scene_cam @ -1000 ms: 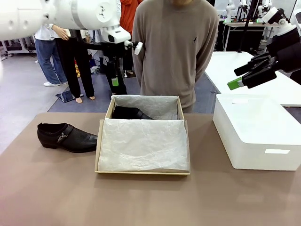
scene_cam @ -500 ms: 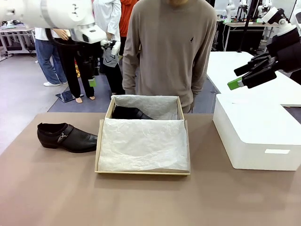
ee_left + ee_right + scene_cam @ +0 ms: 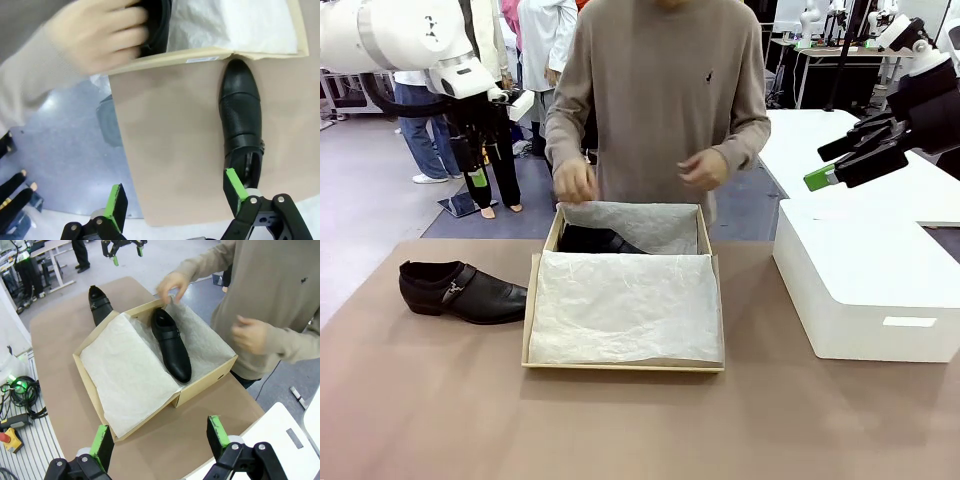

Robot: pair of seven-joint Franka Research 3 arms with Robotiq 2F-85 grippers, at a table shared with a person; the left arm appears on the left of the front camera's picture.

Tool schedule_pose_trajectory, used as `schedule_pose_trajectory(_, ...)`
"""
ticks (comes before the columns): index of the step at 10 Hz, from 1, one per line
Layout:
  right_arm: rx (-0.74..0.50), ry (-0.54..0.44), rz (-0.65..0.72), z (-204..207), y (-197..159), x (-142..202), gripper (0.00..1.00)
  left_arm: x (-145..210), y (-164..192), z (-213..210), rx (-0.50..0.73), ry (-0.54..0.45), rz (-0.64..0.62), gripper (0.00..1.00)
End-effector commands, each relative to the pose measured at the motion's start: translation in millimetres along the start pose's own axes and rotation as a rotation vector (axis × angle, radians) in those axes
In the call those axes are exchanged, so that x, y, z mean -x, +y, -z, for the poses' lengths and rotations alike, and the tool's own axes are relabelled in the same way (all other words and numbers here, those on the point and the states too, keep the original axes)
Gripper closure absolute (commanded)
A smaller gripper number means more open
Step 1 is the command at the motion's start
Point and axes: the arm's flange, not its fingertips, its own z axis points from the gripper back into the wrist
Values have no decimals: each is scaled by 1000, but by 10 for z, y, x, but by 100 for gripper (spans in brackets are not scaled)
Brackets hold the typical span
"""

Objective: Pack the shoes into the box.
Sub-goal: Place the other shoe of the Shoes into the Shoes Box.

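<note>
one: where are the shoes seen?
two: one shoe point(image 3: 462, 291) is laid on its sole on the table point(image 3: 620, 430), just beside the left wall of the box point(image 3: 624, 366), with its toe pointed at that wall. the other shoe point(image 3: 171, 344) is laid inside the box along the far side, on white tissue paper point(image 3: 625, 305).
one: how is the box found?
two: it is set open in the middle of the table, and its near part is covered by a sheet of the tissue. a larger white box point(image 3: 865, 285) is stood to its right, apart from it.
one: and the grippers?
two: the left gripper point(image 3: 175, 197) is held high over the table's left side, with the heel of the outer shoe seen near one fingertip. its fingers are spread wide and nothing is held between them. the right gripper point(image 3: 828, 165) is raised above the white box, with its fingers likewise spread and nothing clasped.
one: is the person involved?
two: one hand point(image 3: 574, 182) is held at the far left corner of the box, by the heel of the packed shoe. it is blurred, so whether the tissue is pinched cannot be told. the other hand point(image 3: 702, 168) is held in the air above the far right corner.
</note>
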Motion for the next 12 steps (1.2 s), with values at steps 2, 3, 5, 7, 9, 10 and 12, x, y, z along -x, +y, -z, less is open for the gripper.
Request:
schedule_pose_trajectory(2, -16, -22, -15, 11, -25, -4, 0, 0, 0, 0, 0, 0, 0, 0)
schedule_pose_trajectory(3, -16, -22, -15, 11, -25, -4, 0, 0, 0, 0, 0, 0, 0, 0)
schedule_pose_trajectory(5, -16, -22, -15, 11, -25, -4, 0, 0, 0, 0, 0, 0, 0, 0)
schedule_pose_trajectory(7, -16, -22, -15, 11, -25, -4, 0, 0, 0, 0, 0, 0, 0, 0)
schedule_pose_trajectory(9, -16, -22, -15, 11, -25, -4, 0, 0, 0, 0, 0, 0, 0, 0)
schedule_pose_trajectory(10, -16, -22, -15, 11, -25, -4, 0, -16, 9, 18, 9, -3, 1, 0)
schedule_pose_trajectory(12, -16, -22, -15, 11, -25, -4, 0, 110, -138, 112, 10, -8, 10, 0)
